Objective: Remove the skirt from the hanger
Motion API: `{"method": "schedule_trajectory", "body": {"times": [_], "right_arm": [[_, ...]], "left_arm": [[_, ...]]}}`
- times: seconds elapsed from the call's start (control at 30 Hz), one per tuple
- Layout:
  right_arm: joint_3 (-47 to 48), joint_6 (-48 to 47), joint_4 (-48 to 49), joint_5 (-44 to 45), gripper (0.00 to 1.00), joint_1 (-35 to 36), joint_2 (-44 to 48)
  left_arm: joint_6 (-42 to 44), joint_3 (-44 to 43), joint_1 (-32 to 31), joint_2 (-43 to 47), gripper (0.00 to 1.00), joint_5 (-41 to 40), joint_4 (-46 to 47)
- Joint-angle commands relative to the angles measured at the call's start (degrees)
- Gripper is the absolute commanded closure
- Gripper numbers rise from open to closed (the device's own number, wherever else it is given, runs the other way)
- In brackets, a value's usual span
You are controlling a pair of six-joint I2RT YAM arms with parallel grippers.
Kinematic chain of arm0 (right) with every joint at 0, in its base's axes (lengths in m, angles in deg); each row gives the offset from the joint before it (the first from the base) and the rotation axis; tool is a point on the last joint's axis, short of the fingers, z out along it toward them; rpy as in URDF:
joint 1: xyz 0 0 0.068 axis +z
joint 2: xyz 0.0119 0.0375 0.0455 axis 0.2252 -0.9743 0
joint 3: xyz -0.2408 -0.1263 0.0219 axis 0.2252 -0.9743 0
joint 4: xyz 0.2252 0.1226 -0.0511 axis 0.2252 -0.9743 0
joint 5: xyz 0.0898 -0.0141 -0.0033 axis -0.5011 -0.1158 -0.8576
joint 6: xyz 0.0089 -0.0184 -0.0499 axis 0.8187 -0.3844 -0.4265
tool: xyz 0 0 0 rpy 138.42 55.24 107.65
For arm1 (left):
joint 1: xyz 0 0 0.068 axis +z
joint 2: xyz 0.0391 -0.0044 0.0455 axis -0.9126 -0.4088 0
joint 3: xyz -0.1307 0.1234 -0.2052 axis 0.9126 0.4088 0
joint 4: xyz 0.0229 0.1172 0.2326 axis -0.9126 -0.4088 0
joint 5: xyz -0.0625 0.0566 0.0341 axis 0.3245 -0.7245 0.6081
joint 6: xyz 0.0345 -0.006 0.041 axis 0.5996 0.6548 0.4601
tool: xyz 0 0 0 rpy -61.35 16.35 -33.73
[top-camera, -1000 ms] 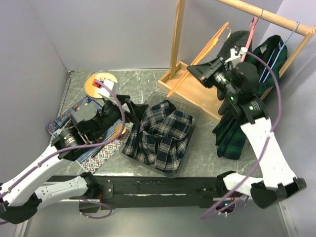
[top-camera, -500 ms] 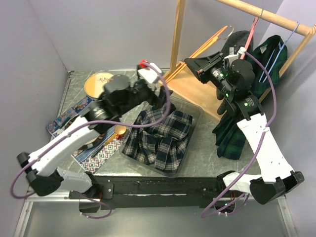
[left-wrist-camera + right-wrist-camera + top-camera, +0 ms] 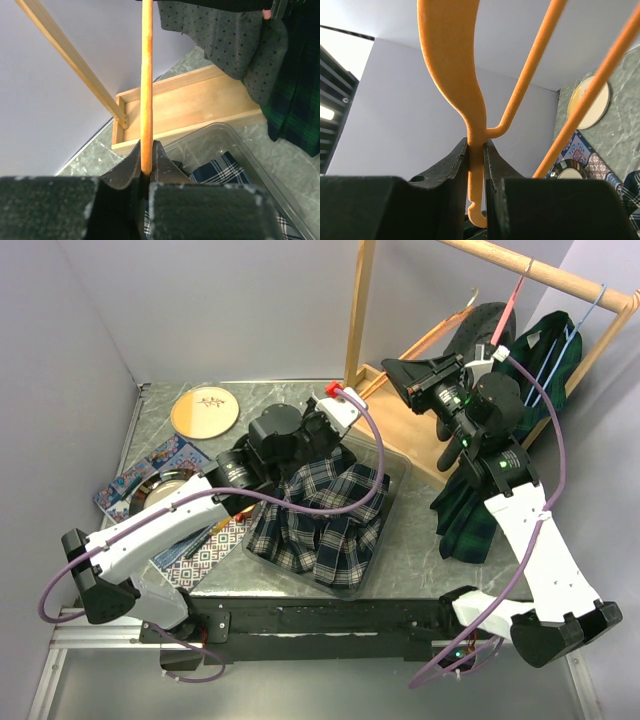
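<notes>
The navy and white plaid skirt (image 3: 325,515) lies crumpled in a clear plastic bin (image 3: 392,462); a corner of this skirt (image 3: 220,169) shows in the left wrist view. The orange hanger (image 3: 437,328) is bare and held slanting in front of the rack. My right gripper (image 3: 402,376) is shut on a flat arm of the hanger (image 3: 451,60), pinched between its fingers (image 3: 476,150). My left gripper (image 3: 345,410) is raised over the bin's far edge, shut on the hanger's thin straight bar (image 3: 146,75) at its lower end (image 3: 146,167).
A wooden rack with a tray base (image 3: 400,425) and upright post (image 3: 358,310) stands behind the bin. A grey dotted garment (image 3: 487,325) and a green plaid skirt (image 3: 470,510) hang on it. A round wooden plate (image 3: 204,411), a bowl (image 3: 163,490) and patterned mats (image 3: 215,550) lie at the left.
My left arm swung across from the bin's left side to the hanger's lower end and its jaws closed on the bar. The right gripper kept its hold, shifting the hanger slightly.
</notes>
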Motion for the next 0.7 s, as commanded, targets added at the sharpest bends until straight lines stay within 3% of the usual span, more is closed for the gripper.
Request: {"method": "schedule_trajectory", "body": {"times": [0.0, 0.13, 0.17, 0.2, 0.23, 0.33, 0.47, 0.57, 0.67], "right_arm": [[-2.47, 1.23, 5.70, -3.55, 1.00, 0.45, 1.84], [-1.70, 0.80, 4.06, -3.56, 1.00, 0.45, 2.02], [-1.51, 0.71, 2.92, -3.12, 1.00, 0.45, 2.10], [-1.69, 0.80, 2.99, -2.85, 1.00, 0.45, 2.63], [-2.21, 1.32, 3.25, -2.68, 1.00, 0.45, 2.98], [-2.13, 1.59, 3.17, -3.02, 1.00, 0.53, 3.60], [-3.62, 3.60, 5.97, -4.08, 1.00, 0.54, 3.68], [-3.45, 4.05, 5.20, -4.26, 1.00, 0.62, 3.25], [-3.88, 4.40, 6.06, -5.49, 1.00, 0.53, 3.07]], "left_arm": [[0.84, -0.54, -1.50, 1.32, 0.99, -1.40, 7.96], [-0.39, -2.12, -1.50, 0.97, 0.96, -1.40, 5.68], [-1.26, -2.21, -1.50, 0.97, 0.83, -1.75, 5.24], [-1.44, -1.60, -1.59, 1.75, 0.62, -1.93, 5.15], [-1.36, -0.81, -1.50, 2.28, 0.30, -1.67, 5.85], [-0.13, 2.88, -1.76, 4.48, 0.20, -0.97, 10.49], [4.61, 2.64, -1.85, 3.44, 0.25, 0.53, 14.47], [6.81, -1.84, -1.94, -0.16, 0.41, 0.18, 11.66], [7.95, -2.13, -2.38, -1.75, 0.71, 0.27, 12.00]]}}
